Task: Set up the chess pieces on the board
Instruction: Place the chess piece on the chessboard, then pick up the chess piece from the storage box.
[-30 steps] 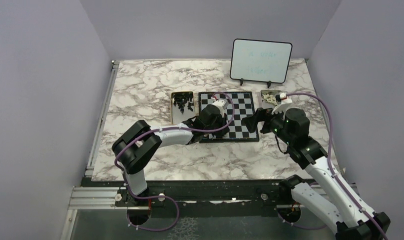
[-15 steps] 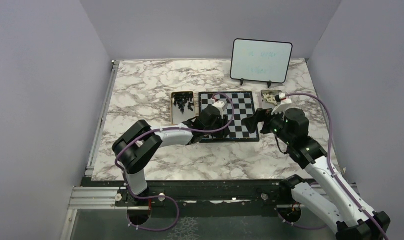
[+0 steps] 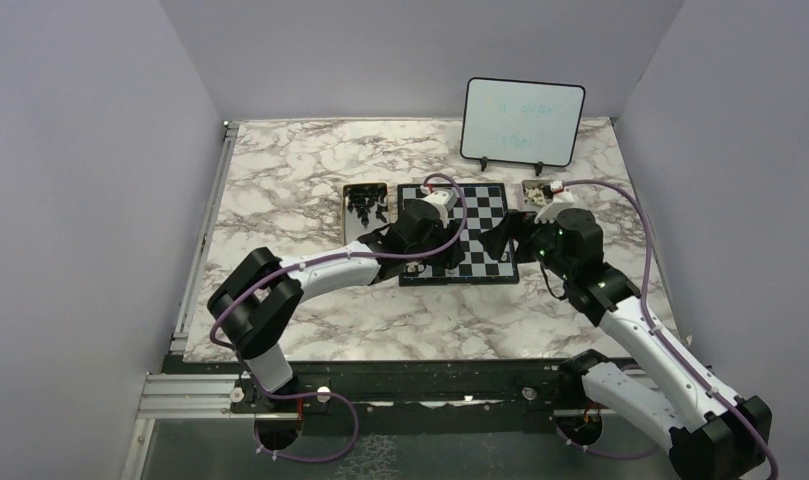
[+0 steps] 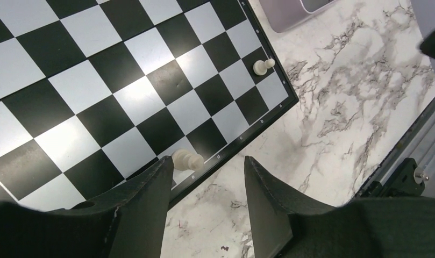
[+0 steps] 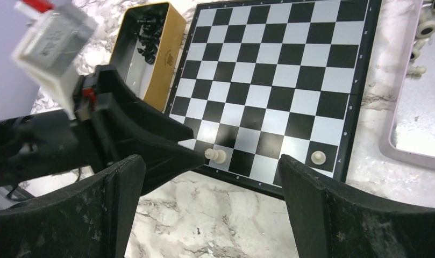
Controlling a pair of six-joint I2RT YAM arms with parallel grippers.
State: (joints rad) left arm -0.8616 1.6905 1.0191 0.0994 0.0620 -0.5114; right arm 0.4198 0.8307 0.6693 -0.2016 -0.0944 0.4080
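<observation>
Black curved fingers (image 4: 145, 215) of the left gripper (image 4: 207, 185) stand apart, with bare marble showing between them and nothing clamped. Just past one fingertip, a small cream-white chess piece (image 4: 187, 159) sits on the row of squares along the near edge of the flat black-and-white checked chessboard (image 4: 86, 70), close to its thin black border. In the right wrist view this piece (image 5: 215, 155) is touching or almost touching that fingertip; I cannot tell which, nor whether it stands fully upright. A second cream-white pawn (image 4: 262, 66) stands upright on a black square beside the border, near the board's corner on the right arm's side, apart from both grippers.

The right gripper (image 5: 212, 177) is spread wide and holds nothing. It hangs over the board's near right part, and one of the cream pieces shows between its broad black fingers (image 5: 322, 209).

In the overhead view the left arm's wrist lies across the board's near left part and the right arm's wrist sits at its right edge. A gold-walled rectangular metal tin (image 5: 166, 64) of small black chess pieces (image 5: 149, 32) lies just beside the board's left edge. A shallow grey metal tray (image 5: 419, 107) lies just beside its right edge, with more cream pieces (image 5: 426, 29) at its far end. Behind the board, an upright white rectangular whiteboard (image 3: 523, 120) stands on the grey-veined white marble tabletop (image 3: 300, 170).
</observation>
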